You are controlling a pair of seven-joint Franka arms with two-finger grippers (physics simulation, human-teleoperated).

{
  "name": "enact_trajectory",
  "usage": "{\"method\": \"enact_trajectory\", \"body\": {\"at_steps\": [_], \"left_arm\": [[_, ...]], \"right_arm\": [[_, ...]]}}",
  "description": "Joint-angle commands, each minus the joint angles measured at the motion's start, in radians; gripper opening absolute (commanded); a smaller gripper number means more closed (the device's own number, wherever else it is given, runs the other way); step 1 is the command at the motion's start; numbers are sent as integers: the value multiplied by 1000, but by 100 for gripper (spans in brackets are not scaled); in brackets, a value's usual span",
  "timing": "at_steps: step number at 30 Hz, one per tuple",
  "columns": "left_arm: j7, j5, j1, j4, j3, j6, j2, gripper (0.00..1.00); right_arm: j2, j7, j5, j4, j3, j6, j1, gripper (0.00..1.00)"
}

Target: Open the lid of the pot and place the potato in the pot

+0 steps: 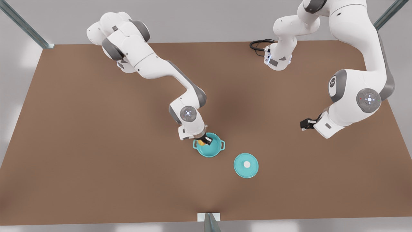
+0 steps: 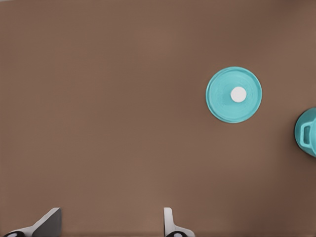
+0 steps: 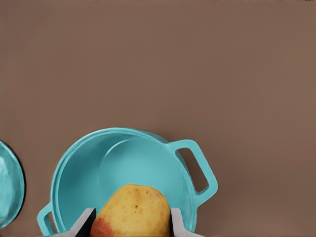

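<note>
The open teal pot [image 1: 215,150] [image 3: 133,160] stands near the middle of the brown table. My right gripper [image 1: 205,140] [image 3: 131,226] hangs just above the pot's rim on the front view's left side, shut on the yellow potato [image 1: 201,142] [image 3: 131,210], whose orange-red patch faces one finger. The pot lid [image 1: 239,167] [image 2: 219,96] lies flat on the table to the pot's right in the front view, knob up, apart from the pot; its edge [image 3: 7,182] also appears beside the pot. My left gripper [image 1: 307,124] [image 2: 108,227] waits open and empty far to the front view's right.
A black cable [image 1: 259,45] lies at the table's back edge by an arm base. A metal post [image 1: 209,222] stands at the front edge. Bare brown tabletop [image 1: 96,161] stretches around pot and lid. The pot's handle [image 2: 307,132] shows in the left wrist view.
</note>
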Motion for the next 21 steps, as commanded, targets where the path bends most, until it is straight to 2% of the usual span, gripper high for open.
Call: {"method": "enact_trajectory", "body": {"at_steps": [1, 5, 6, 11, 13, 15, 16, 19, 21], "left_arm": [[21, 1, -2, 0, -2, -1, -1, 100], [16, -5, -18, 2, -3, -1, 2, 100], [16, 0, -18, 2, -5, -1, 2, 100], [16, 3, -16, 3, -5, -2, 0, 100], [18, 3, -18, 3, -5, -2, 0, 100], [18, 3, -18, 3, -5, -2, 0, 100], [18, 3, -18, 3, -5, -2, 0, 100], [18, 3, -18, 3, -5, -2, 0, 100], [18, 3, -18, 3, -5, -2, 2, 100]], "right_arm": [[3, 218, -1, 18, -9, 120, 0, 59], [4, 224, -3, 21, -13, 134, 3, 63], [6, 225, -52, 16, -13, 134, 3, 100], [-11, 222, -57, 15, -10, 101, 5, 100], [-95, 108, -57, 13, -18, -205, -42, 100], [-218, -268, -66, -8, -36, -521, -236, 100], [-273, -466, -67, -31, -38, -591, -351, 100], [-502, -1032, -89, -268, -39, -598, -650, 100], [-519, -1141, -89, -294, -38, -590, -718, 100]]}}
